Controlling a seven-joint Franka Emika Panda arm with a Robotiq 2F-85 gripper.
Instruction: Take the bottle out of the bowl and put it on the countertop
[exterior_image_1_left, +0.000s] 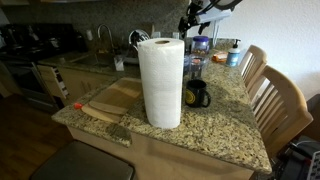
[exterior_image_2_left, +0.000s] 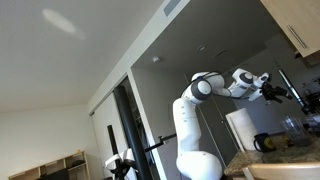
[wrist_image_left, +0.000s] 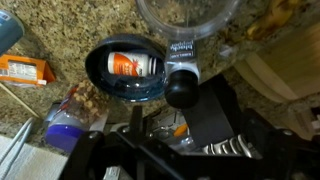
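In the wrist view a small dark round bowl (wrist_image_left: 100, 78) stands on the speckled granite countertop (wrist_image_left: 70, 35). A small bottle (wrist_image_left: 132, 66) with an orange-and-white label lies on its side inside it. My gripper (wrist_image_left: 170, 125) hangs well above the counter, its dark fingers apart with nothing between them, and the bowl lies just up and left of them in the picture. In both exterior views the gripper (exterior_image_1_left: 195, 18) (exterior_image_2_left: 276, 92) is high over the far end of the countertop (exterior_image_1_left: 220, 125). I cannot make out the bowl there.
A paper towel roll (exterior_image_1_left: 160, 82), a black mug with a yellow logo outside and a wooden cutting board (exterior_image_1_left: 112, 98) stand on the counter. Around the bowl are a black-capped bottle (wrist_image_left: 182, 82), a clear container (wrist_image_left: 185, 15), an orange box (wrist_image_left: 22, 70) and a purple-lidded item (wrist_image_left: 60, 128). Chairs (exterior_image_1_left: 280, 100) flank the counter.
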